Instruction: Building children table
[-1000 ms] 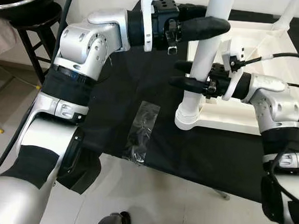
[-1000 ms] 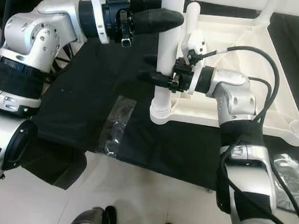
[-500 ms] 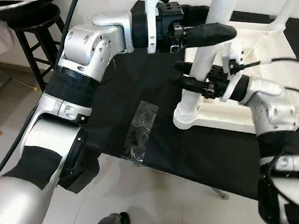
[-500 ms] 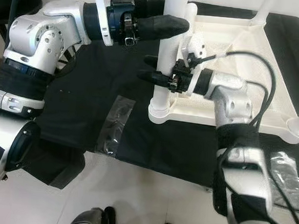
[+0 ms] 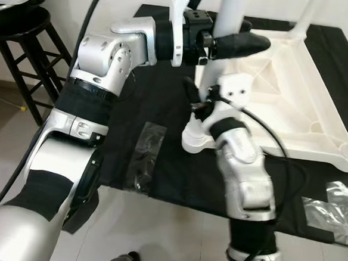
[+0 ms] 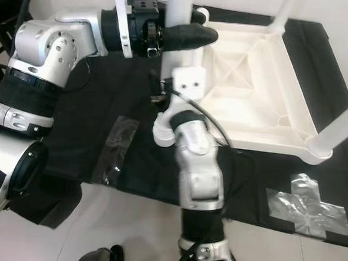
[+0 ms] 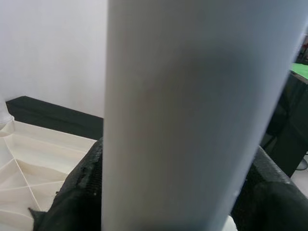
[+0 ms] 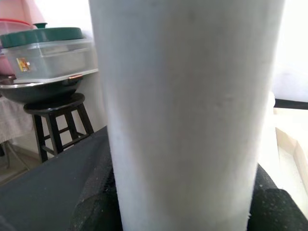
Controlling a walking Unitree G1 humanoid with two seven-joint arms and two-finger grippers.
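The white table top lies upside down on a black cloth. At its near left corner stands a white leg, its ribbed foot set in the corner. My left gripper comes in from the left and is shut on the leg high up. Lower down, my right gripper is shut on the same leg, its forearm rising from below. Both wrist views show the leg pressed between black fingers.
A clear plastic strip lies on the cloth left of the leg. A crinkled silver wrapper sits at the right. A black stool stands at far left. Two more legs stick up from the table top.
The camera has shifted. My right arm has swung in front of me, its forearm now coming up from below. Both grippers keep hold of the leg.
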